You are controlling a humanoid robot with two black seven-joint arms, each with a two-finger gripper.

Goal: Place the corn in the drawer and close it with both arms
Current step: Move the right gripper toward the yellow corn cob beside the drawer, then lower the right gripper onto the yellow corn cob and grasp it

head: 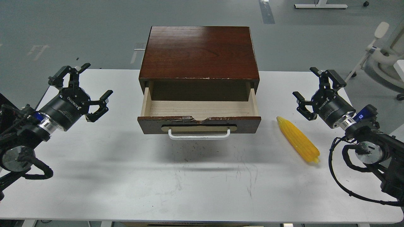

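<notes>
Both ROBOTIQ-marked pincers, left [84,84] and right [312,88], are held raised and spread open either side of the pulled-out drawer [199,124], while the corn [298,139] is left lying on the table [126,176] near the right one.

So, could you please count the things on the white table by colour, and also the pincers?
Yellow: 1, the corn
Dark brown: 1, the drawer unit, pulled open
Black: 2, the left pincer and the right pincer, both open
Total: 4

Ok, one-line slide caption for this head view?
Drawer open and empty, corn on table to its right, both grippers open.
</notes>
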